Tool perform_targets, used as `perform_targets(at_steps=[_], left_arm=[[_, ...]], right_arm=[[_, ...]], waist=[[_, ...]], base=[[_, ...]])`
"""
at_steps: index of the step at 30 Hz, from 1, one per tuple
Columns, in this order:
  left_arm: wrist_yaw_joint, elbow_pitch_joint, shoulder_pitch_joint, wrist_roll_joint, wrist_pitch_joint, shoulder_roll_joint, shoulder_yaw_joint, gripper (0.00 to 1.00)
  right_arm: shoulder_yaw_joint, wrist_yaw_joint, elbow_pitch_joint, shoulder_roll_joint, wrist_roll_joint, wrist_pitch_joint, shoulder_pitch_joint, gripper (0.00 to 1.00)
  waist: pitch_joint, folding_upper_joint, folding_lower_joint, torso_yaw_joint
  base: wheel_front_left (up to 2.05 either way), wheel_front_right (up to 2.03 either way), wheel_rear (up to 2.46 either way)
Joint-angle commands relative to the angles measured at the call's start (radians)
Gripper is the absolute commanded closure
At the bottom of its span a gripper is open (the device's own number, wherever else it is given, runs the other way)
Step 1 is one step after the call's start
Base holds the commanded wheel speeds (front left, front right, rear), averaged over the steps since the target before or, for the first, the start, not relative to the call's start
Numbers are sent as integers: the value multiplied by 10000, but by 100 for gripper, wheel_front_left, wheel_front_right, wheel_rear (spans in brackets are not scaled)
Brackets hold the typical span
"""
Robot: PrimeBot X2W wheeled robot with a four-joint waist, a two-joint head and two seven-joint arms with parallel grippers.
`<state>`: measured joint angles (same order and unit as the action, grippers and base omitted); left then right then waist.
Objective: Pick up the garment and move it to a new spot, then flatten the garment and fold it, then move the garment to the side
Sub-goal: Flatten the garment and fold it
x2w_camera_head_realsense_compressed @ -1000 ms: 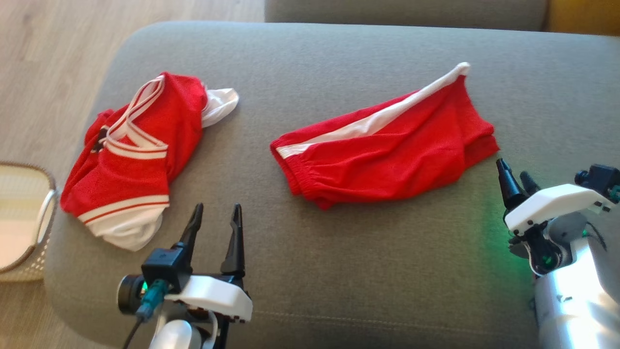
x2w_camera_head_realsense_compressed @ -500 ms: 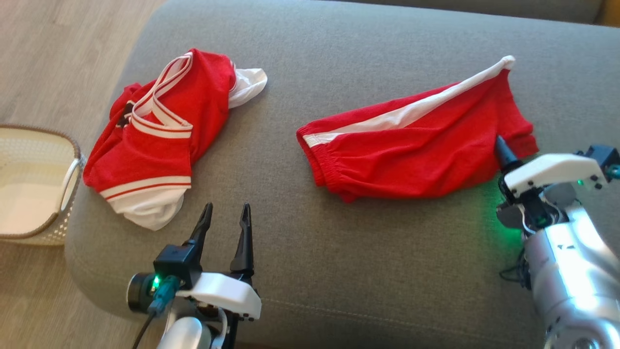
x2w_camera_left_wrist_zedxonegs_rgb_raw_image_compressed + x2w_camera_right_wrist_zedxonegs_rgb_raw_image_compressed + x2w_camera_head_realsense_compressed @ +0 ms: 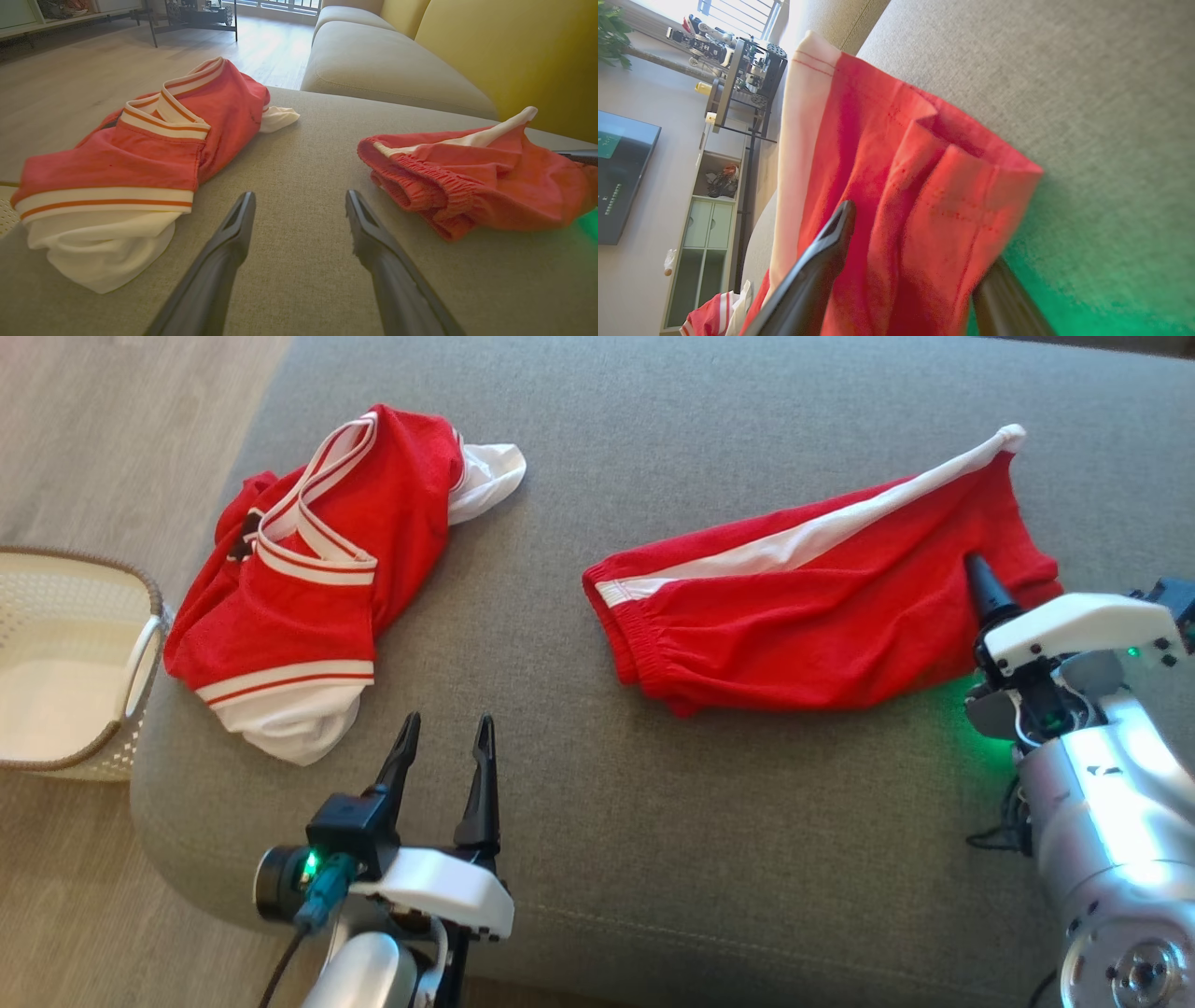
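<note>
Grey woven fabric covers the sofa seat. At its near edge the left gripper hovers low with its two fingers spread, holding nothing. It points at the bare strip between the two pieces of clothing.

A little further in, on the right side, the right gripper is at the leg end of the red shorts. Its jaws stand wide apart. In the right wrist view one finger lies over the red cloth and the other sits low at the hem, beside or under it; I cannot tell which. The cloth is between the fingers but not pinched.

The shorts lie in the middle-right of the seat, doubled over and wrinkled, with a white stripe along the far edge. Well apart on the left lies a crumpled red and white jersey. Beyond the seat edge stands a pale basket on the wooden floor.

I judge that the first step, the pick-up, is in hand. The next move calls for closing the right jaws firmly on the layers of the leg end, without catching the upholstery, and then lifting high enough for the shorts to hang free before carrying them.
</note>
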<state>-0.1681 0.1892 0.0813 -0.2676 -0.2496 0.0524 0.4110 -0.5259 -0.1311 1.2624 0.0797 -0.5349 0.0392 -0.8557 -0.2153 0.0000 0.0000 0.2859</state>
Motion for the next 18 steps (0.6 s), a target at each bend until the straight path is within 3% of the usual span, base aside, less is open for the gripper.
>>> perform_targets(at_steps=[1, 5, 6, 7, 8, 18], left_arm=[[-86, -339, 470, -118, -122, -22, -232, 0], [-113, -306, 512, -166, -122, -22, -185, 0], [-117, -295, 511, -171, -122, -22, -182, 0], [-121, -279, 506, -172, -122, -22, -185, 0], [-124, -261, 502, -171, -122, -22, -198, 0], [-76, -163, 413, -102, -122, -22, -400, 0]], right_arm=[[113, 4, 37, -58, 111, -70, -220, 0], [51, 4, 137, -1, 276, -174, -360, 0], [33, 4, 155, -5, 302, -194, -379, 57], [38, 4, 168, -9, 348, -239, -393, 91], [60, 4, 180, -13, 410, -284, -395, 100], [22, 4, 234, 154, 741, -943, -112, 100]], waist=[[-77, 0, 0, 35], [-137, 0, 0, 62], [-130, 0, 0, 57], [-116, 0, 0, 48], [-100, 0, 0, 33], [305, 0, 0, -230]], base=[[0, 0, 0], [0, 0, 0], [0, 0, 0], [0, 0, 0], [0, 0, 0], [0, 0, 0]])
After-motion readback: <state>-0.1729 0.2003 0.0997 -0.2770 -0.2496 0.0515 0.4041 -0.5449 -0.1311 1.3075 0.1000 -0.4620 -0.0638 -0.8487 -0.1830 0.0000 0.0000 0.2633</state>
